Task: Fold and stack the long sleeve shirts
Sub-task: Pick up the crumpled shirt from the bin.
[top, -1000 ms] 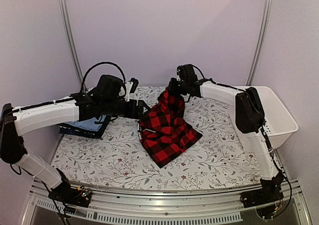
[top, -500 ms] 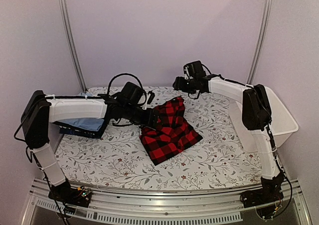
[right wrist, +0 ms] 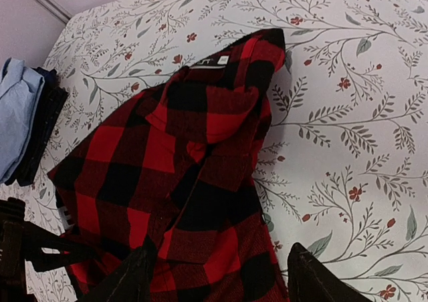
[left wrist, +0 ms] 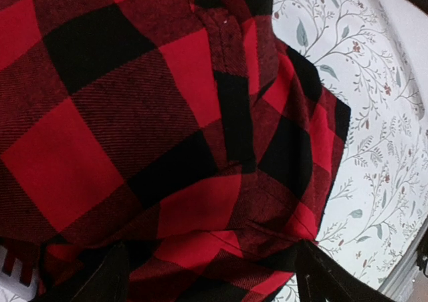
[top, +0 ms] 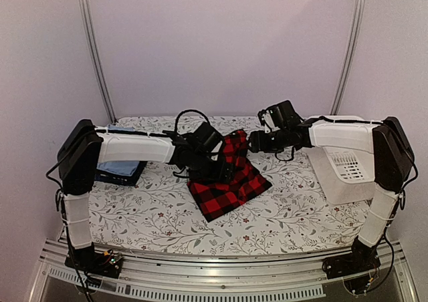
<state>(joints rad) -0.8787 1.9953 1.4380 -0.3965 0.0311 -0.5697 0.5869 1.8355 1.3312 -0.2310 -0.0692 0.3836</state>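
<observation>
We see left jaws and right jaws both spread, released, at the checked flannel shirt [top: 229, 182] lying mid-frame on the worktop [top: 144, 212].

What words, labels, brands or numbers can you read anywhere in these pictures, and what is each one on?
Nothing here can be read with certainty.
Neck tag on the checked shirt: something printed, too small to read.
White marks at the shirt's edge, left wrist view: cut off by the frame, unreadable.
</observation>
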